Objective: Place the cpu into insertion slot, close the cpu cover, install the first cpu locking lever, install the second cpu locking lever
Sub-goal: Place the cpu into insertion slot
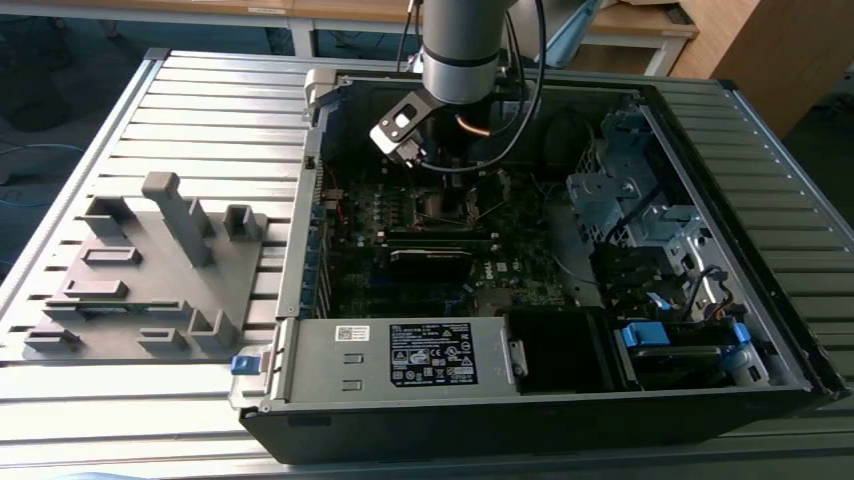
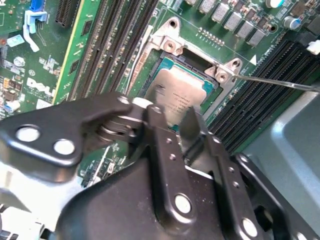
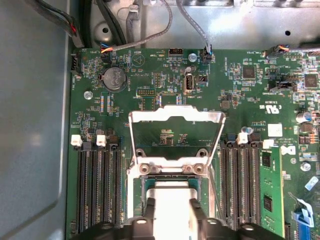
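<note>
Gripper (image 3: 172, 204) straddles the cpu (image 2: 182, 92), which lies in the insertion slot (image 2: 170, 62); I can't tell whether it's clamped or released. cpu cover (image 3: 175, 116) stands open. I'd keep the chip level, corners aligned, no force.

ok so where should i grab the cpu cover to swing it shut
On the cpu cover, probably the free crossbar. It stands open, a thin frame with a large window, hinged beside the cpu, so the edge farthest from the hinge gives most leverage. Come down from above, on the side facing away from the cpu.
</note>
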You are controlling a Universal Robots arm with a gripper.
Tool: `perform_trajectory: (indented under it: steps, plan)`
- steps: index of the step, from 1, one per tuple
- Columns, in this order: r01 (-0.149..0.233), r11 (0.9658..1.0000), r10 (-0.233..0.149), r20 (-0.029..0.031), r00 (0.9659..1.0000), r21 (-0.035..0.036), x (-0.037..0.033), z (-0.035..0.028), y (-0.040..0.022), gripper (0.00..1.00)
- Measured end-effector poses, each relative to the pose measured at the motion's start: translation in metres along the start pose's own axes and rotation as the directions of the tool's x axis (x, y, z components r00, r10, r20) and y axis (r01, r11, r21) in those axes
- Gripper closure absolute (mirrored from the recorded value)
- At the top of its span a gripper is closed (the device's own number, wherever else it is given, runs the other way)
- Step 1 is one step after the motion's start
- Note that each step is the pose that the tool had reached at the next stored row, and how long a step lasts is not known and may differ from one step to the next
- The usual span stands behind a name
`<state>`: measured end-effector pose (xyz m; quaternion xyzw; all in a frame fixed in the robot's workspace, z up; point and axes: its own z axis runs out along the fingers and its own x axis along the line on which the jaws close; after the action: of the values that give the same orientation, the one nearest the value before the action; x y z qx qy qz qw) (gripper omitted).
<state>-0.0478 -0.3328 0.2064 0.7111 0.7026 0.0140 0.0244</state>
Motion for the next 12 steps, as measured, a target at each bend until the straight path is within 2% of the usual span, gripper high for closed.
perform_trajectory:
  steps: [1, 4, 5, 6, 12]
  plan:
    - [0.0, 1.0, 0.0, 0.0, 1.0, 0.0, 0.0, -0.0001, 0.0, 0.65]
    - [0.0, 1.0, 0.0, 0.0, 1.0, 0.0, 0.0, -0.0003, 0.0, 0.77]
    - [0.0, 1.0, 0.0, 0.0, 1.0, 0.0, 0.0, -0.0003, 0.0, 0.77]
    - [0.0, 1.0, 0.0, 0.0, 1.0, 0.0, 0.0, -0.0004, 0.0, 0.89]
    - [0.0, 1.0, 0.0, 0.0, 1.0, 0.0, 0.0, -0.0008, 0.0, 0.89]
